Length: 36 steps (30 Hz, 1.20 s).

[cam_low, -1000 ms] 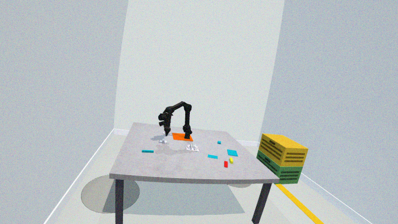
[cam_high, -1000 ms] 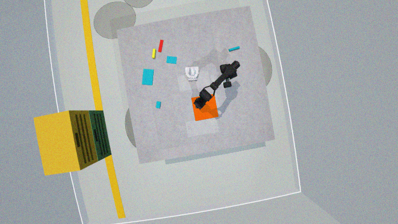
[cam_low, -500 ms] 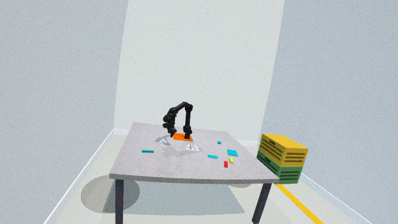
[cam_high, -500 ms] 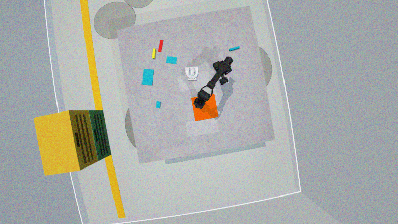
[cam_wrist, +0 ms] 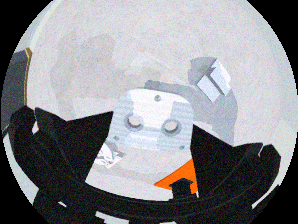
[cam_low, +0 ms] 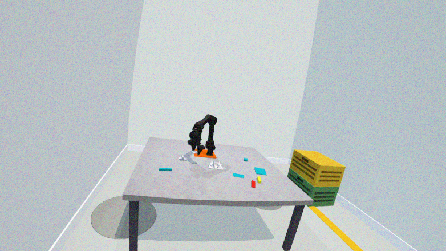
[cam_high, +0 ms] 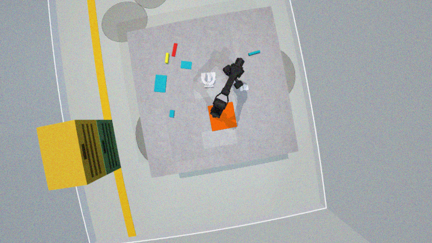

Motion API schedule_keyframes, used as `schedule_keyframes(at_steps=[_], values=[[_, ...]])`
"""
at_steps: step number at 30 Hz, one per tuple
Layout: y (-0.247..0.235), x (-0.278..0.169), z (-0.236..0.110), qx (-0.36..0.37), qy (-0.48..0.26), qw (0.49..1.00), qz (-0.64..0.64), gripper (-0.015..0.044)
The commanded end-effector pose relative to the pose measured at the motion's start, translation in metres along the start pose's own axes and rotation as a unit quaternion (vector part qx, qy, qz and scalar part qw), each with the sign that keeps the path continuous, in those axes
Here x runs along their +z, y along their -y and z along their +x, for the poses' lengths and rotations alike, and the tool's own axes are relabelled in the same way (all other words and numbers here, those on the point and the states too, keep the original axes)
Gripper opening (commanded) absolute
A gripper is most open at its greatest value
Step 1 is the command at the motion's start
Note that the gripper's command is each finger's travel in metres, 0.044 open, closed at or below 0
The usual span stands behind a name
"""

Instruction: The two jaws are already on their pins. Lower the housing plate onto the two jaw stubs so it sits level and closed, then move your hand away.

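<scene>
The white housing plate (cam_wrist: 150,105) is a flat piece with two round holes, seen face-on in the wrist view between the black fingers. My gripper (cam_wrist: 152,122) is shut on its sides and holds it above the table. The top camera looks down on the arm, which hides the plate. The white gripper assembly with the jaws (cam_high: 212,79) (cam_low: 215,167) (cam_wrist: 107,156) lies on the table, off to one side of my gripper and lower than it. Its pins and stubs are too small to make out. The plate and the assembly are apart.
White blocks (cam_high: 245,87) (cam_low: 183,158) (cam_wrist: 215,82) stand on the table near the hand. The arm's base is at an orange mat (cam_high: 225,124) (cam_low: 204,156). Cyan pieces (cam_high: 160,83) (cam_low: 260,171), a red bar (cam_high: 174,49) and a yellow bar (cam_high: 167,58) lie farther off.
</scene>
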<state>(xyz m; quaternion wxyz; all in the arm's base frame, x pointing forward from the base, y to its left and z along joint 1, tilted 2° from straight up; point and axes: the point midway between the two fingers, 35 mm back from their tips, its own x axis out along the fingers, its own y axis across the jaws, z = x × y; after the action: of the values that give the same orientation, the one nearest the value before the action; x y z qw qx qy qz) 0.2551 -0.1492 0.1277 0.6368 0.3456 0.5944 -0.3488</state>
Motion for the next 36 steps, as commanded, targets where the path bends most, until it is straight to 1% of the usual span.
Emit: schedule_keyframes(at_steps=[1, 19, 36], values=[[-0.01, -0.01, 0.0, -0.001, 0.001, 0.999, -0.035, 0.0351], [-0.05, -0.054, 0.0, 0.001, -0.002, 0.984, -0.175, 0.0351], [-0.078, -0.103, 0.0, 0.003, -0.003, 0.951, -0.31, 0.0351]])
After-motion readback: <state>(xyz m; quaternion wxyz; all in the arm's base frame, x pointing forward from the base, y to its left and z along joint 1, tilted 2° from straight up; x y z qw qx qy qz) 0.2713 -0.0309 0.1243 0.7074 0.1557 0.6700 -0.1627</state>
